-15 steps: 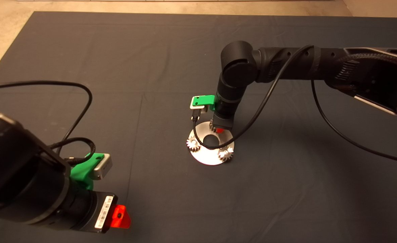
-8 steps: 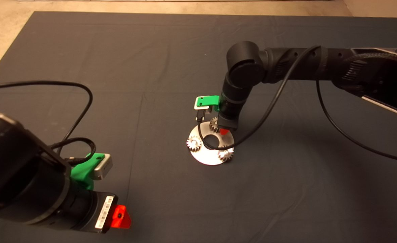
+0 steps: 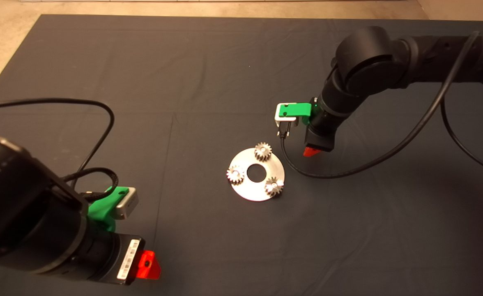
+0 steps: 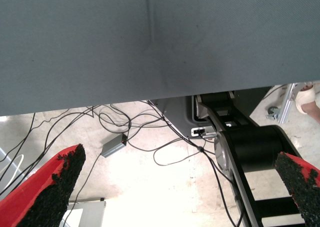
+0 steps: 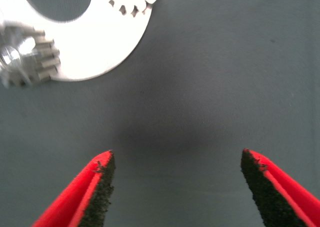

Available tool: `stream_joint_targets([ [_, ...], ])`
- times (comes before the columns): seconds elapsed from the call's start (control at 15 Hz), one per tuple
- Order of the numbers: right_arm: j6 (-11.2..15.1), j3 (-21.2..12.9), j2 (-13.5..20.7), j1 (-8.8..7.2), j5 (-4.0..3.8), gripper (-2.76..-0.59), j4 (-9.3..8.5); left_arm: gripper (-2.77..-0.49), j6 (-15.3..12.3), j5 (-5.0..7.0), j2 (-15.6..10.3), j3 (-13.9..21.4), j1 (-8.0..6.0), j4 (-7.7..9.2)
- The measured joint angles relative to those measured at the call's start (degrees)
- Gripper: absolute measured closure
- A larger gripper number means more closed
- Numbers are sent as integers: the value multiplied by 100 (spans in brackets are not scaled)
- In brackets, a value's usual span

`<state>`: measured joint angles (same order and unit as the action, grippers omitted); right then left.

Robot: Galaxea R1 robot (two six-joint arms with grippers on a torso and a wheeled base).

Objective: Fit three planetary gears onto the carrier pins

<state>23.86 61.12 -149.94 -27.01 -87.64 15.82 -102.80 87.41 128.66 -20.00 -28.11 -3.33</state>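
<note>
1. Where the dark mat (image 3: 208,74) lies under the head view, we count one shiny round disc (image 3: 256,191) with a large centre hole, near the middle of the mat.
2. We count three planetary gears on that disc: one at its far edge (image 3: 262,151), one at its left edge (image 3: 235,174), one at its near right edge (image 3: 274,186). They are evenly spaced around the hole, and each sits over one of the carrier pins, whose bright tips show in the gear centres.
3. We see the right gripper (image 3: 312,151) above bare mat, off to the right of the disc and apart from it. In the right wrist view its two red fingers (image 5: 95,187) are spread wide with nothing between them; the disc and two gears show beyond them.
4. We find the left gripper (image 3: 149,265) parked at the lower left edge. Its wrist view shows two fingers (image 4: 47,187) spread apart, and beyond the mat edge the floor with several loose cables (image 4: 130,132).
</note>
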Motion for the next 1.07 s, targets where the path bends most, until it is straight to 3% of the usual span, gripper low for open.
stream_joint_targets([
  [0.13,959,-336,357,-117,51,-189,-93,-276,84,5,58,2,0,5],
  [0.27,2083,-871,930,-152,1,-203,-415,-276,248,2,119,2,0,6],
  [0.4,3237,-1585,1403,-154,-39,-206,-681,-276,457,2,141,2,0,5],
  [0.53,4345,-2385,1763,-158,-18,-214,-848,-276,579,2,135,2,0,7],
  [0.67,5225,-3135,2114,-160,1,-215,-1172,-276,675,5,133,2,0,9],
  [0.8,5629,-3515,2346,-160,-23,-215,-1652,-276,735,2,137,2,-2,9],
  [0.87,5696,-3577,2387,-160,-26,-228,-1803,-276,755,2,136,2,-2,9],
  [1.07,5795,-3622,2439,-193,-17,-233,-1980,-276,777,7,130,-1,-2,13],
])
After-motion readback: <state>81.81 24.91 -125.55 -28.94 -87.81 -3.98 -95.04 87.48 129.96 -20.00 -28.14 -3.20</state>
